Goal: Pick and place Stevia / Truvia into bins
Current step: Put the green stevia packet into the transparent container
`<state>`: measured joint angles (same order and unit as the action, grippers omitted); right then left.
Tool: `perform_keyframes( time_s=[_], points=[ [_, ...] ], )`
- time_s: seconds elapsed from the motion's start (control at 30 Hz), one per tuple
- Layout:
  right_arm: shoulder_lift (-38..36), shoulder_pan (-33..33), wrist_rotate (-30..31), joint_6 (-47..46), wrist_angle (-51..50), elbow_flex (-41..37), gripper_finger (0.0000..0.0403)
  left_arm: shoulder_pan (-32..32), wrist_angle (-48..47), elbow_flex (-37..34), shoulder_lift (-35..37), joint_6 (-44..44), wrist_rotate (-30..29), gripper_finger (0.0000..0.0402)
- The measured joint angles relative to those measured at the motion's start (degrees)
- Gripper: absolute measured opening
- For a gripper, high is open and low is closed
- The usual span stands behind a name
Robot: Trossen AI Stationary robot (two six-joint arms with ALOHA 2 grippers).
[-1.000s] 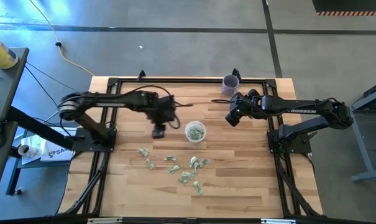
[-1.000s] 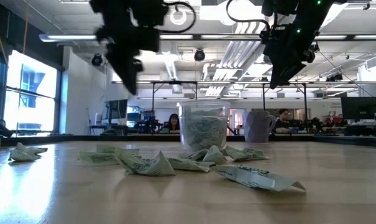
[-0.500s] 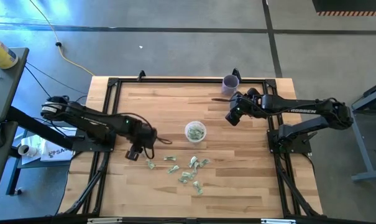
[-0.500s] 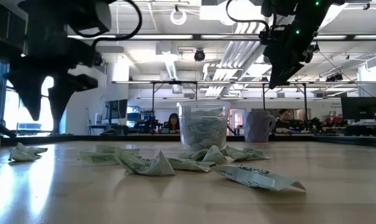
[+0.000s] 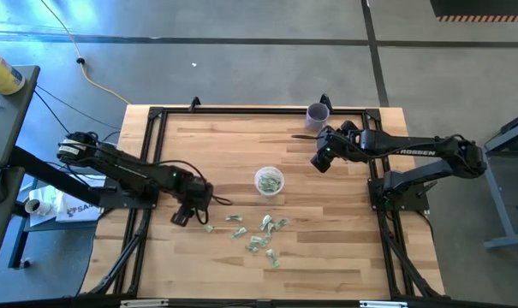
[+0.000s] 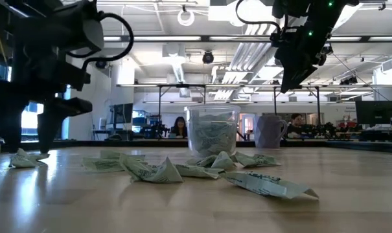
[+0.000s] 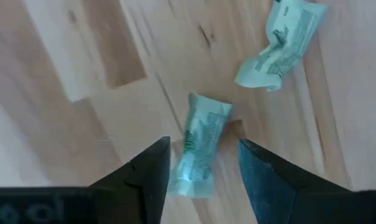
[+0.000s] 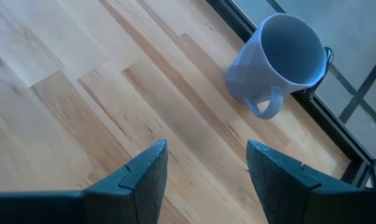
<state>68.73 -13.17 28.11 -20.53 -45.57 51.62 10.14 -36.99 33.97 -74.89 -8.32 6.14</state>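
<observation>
Several crinkled pale green and white Stevia packets (image 5: 260,233) lie loose on the wooden table near its near-middle, also seen in the low view as packets (image 6: 183,169). The clear cup (image 5: 269,180) stands upright just beyond them with packets inside (image 6: 212,133). My left gripper (image 5: 183,216) is low over the leftmost packet (image 7: 197,152), open, one finger on each side of it; that packet (image 6: 24,157) lies flat on the table. My right gripper (image 5: 320,161) waits open, raised above the far right of the table.
A purple cup (image 5: 318,113) stands at the table's far edge, close to my right gripper (image 8: 206,149). A second packet (image 7: 281,43) lies a little beyond the one between my left fingers. A black frame rail (image 5: 241,109) borders the table. Bare wood lies left of the packets.
My left gripper has swung from beside the clear cup toward the table's left and near edge, then come down until its open fingers stand around the leftmost packet. The packets and cup have stayed in place.
</observation>
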Motion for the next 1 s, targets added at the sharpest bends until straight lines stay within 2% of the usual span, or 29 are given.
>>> perform_keyframes(
  time_s=[0.07, 0.23, 0.5, 0.63, 0.8, 0.87, 1.0],
  points=[
    [0.0, 0.0, 0.0, 0.0, 0.0, 0.0, 0.0209, 0.0, 0.7, -1.2, 0.0, 0.2, 0.8, 0.0205],
    [0.0, 0.0, 0.0, -0.3, 0.0, 0.0, 0.0209, 0.0, 2.6, -3.2, 0.2, -0.2, -2.2, 0.0156],
    [0.0, 0.0, 0.6, 0.0, -0.1, 0.0, 0.0209, 0.0, 8.7, -3.8, 0.1, 1.4, -7.5, 0.0030],
    [0.0, 0.0, 0.6, 0.0, -0.1, 0.0, 0.0209, -2.0, 10.9, -3.1, -0.2, 4.9, -12.1, 0.0026],
    [0.0, 0.0, 0.3, 0.0, -0.1, 0.0, 0.0209, -11.0, 11.8, 2.5, -0.2, 7.1, -17.0, 0.0047],
    [0.0, 0.0, 0.3, 0.0, -0.1, 0.0, 0.0209, -15.6, 14.7, 5.8, -0.2, 6.5, -16.6, 0.0034],
    [0.0, 0.0, 0.4, 0.0, -0.1, 0.0, 0.0208, -23.2, 23.1, 12.4, -0.6, 0.1, -10.0, 0.0024]
  ],
)
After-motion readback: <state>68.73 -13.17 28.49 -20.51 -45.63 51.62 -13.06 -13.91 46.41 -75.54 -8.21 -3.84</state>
